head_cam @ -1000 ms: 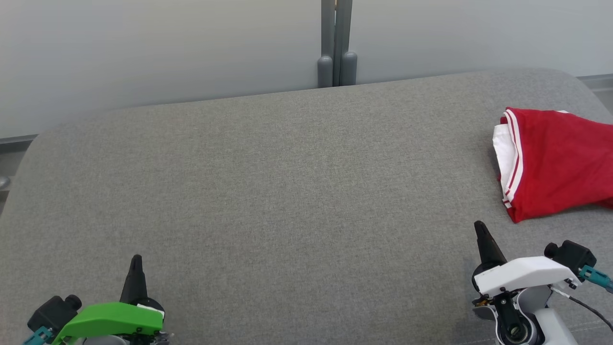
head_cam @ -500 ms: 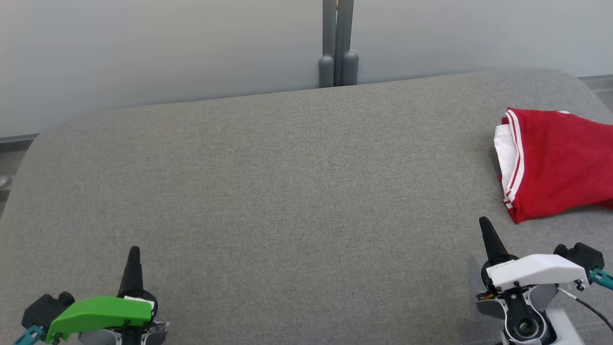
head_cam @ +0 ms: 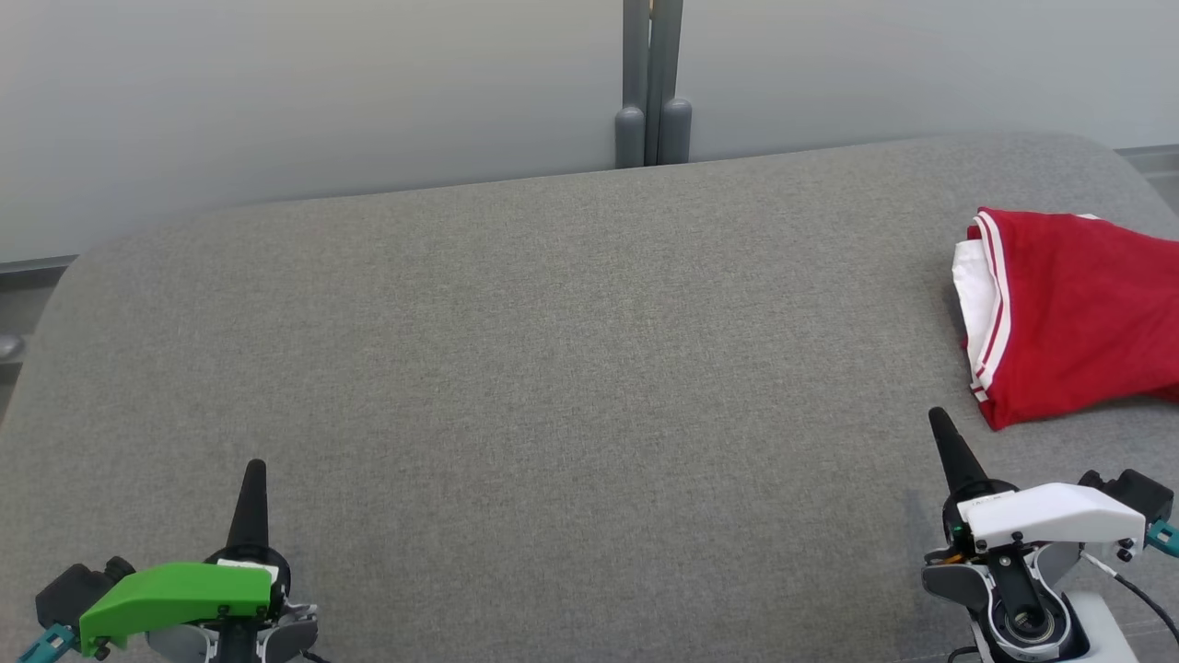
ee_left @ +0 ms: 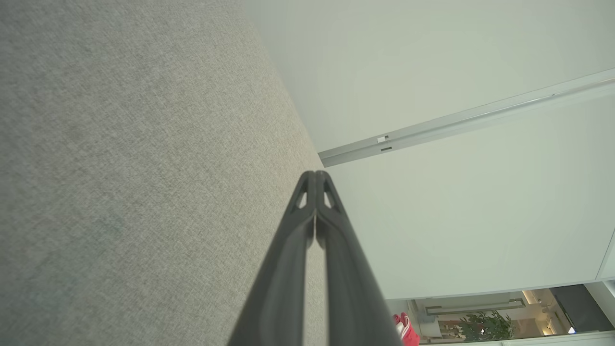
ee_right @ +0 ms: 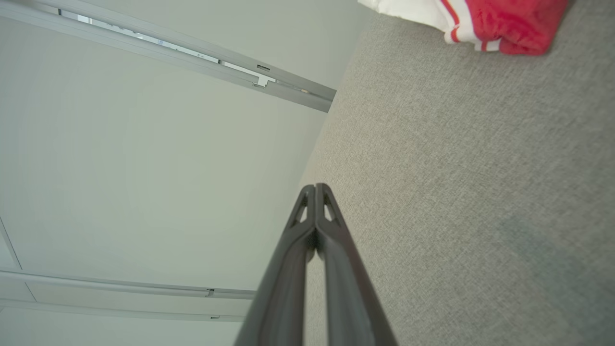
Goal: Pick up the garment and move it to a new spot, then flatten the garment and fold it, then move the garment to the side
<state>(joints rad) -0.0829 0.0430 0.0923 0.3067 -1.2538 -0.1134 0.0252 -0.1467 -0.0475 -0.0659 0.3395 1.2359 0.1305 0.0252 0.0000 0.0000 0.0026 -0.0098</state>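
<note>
Grey upholstered surface [head_cam: 553,368] before us. Folded red-and-white garment [head_cam: 1068,322] lies near its right edge. Our left gripper [head_cam: 253,471] and right gripper [head_cam: 939,422]: fingers pressed together, holding nothing; right one near garment.

Garment [head_cam: 1073,322] on table's [head_cam: 553,368] right edge

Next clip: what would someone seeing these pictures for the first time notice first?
The red garment with white trim, lying folded over at the far right of the grey fabric surface, draws the eye first. Next come the two dark pointed hands at the near edge, both shut and holding nothing: the left hand with its green cover at lower left, the right hand with its white cover at lower right, close to the garment.
</note>
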